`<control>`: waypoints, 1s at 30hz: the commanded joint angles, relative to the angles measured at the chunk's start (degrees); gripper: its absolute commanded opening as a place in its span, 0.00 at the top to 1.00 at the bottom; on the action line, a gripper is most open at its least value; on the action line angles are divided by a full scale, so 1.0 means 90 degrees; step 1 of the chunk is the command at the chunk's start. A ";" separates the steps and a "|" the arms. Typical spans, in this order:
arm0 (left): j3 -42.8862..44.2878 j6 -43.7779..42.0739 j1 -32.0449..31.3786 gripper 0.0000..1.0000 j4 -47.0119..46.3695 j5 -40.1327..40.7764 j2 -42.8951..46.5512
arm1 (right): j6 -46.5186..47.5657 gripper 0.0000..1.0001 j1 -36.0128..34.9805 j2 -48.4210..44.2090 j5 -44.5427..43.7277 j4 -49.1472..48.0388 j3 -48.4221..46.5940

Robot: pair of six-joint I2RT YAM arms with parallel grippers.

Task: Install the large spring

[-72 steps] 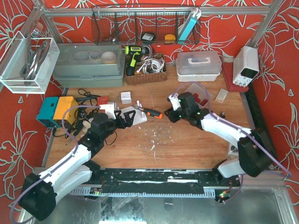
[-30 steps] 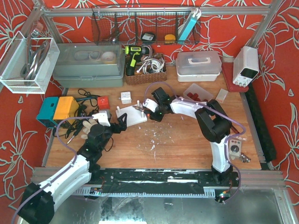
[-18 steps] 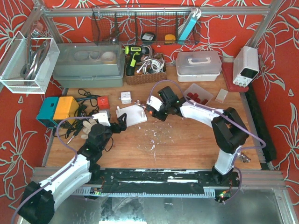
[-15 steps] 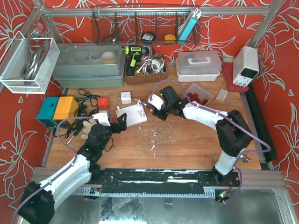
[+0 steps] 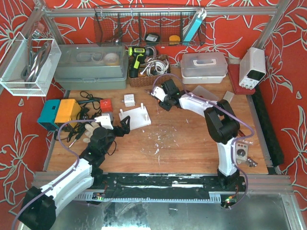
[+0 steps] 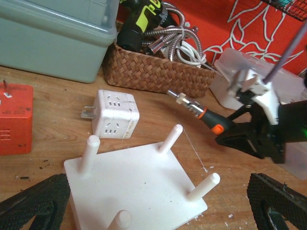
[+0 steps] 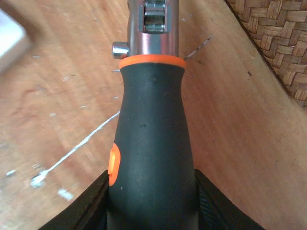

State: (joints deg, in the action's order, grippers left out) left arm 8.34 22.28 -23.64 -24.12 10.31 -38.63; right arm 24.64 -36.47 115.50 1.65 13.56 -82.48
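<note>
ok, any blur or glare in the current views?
Right wrist: screwdriver fills the frame, sharp, mild sheen on its chrome collar; the white object at top left is blurred. Left wrist: peg board sharp, own fingers dark in the bottom corners. Top external: evenly lit, sharp.

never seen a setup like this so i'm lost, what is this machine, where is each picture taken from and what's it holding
These are two robot arms bolted at the near edge of a wooden table. One picture looks down from above and behind them; the other two come from a camera on each wrist. The left gripper is open and empty, facing a white plate with upright pegs. The right gripper is shut on a screwdriver with a black and orange handle. Also on the table: a white plug cube and a wicker basket.
</note>
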 commanded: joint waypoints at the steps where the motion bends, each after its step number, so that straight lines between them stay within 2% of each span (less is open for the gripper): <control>1: 0.0030 -0.0108 -0.0024 0.00 -0.0268 -0.0058 0.0035 | 0.0550 0.88 0.0095 0.0545 -0.0506 0.0153 -0.0918; 5: 0.0003 -0.0198 -0.0027 0.00 -0.0433 -0.0365 0.0037 | 0.0602 0.84 0.0171 0.0955 -0.0552 0.0190 -0.1364; 12: -0.0010 -0.0307 -0.0044 0.00 -0.0922 -0.1175 -0.0282 | 0.0680 0.70 0.0184 0.1432 -0.0808 0.0285 -0.1762; 17: 0.0018 -0.0424 -0.0095 0.00 -0.1223 -0.1664 -0.0532 | 0.0680 0.55 0.0175 0.1461 -0.0852 0.0279 -0.1773; 24: 0.0048 -0.0616 -0.0323 0.00 -0.1489 -0.2076 -0.0712 | 0.0387 0.40 0.0180 0.0869 -0.0829 0.0323 -0.1546; 28: 0.0086 -0.0710 -0.0439 0.00 -0.1636 -0.2401 -0.0844 | -0.0633 0.36 0.0177 0.0186 -0.0851 0.0573 -0.1295; 30: 0.0153 -0.0826 -0.0542 0.00 -0.1662 -0.2559 -0.0940 | -0.1379 0.35 0.0176 -0.0346 -0.0620 0.0431 -0.0732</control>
State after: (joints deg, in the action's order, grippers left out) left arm 8.34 17.43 -27.11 -35.79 -8.60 -46.04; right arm 24.47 -35.22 121.93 -5.30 17.15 -94.45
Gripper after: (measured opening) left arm 0.998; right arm 0.644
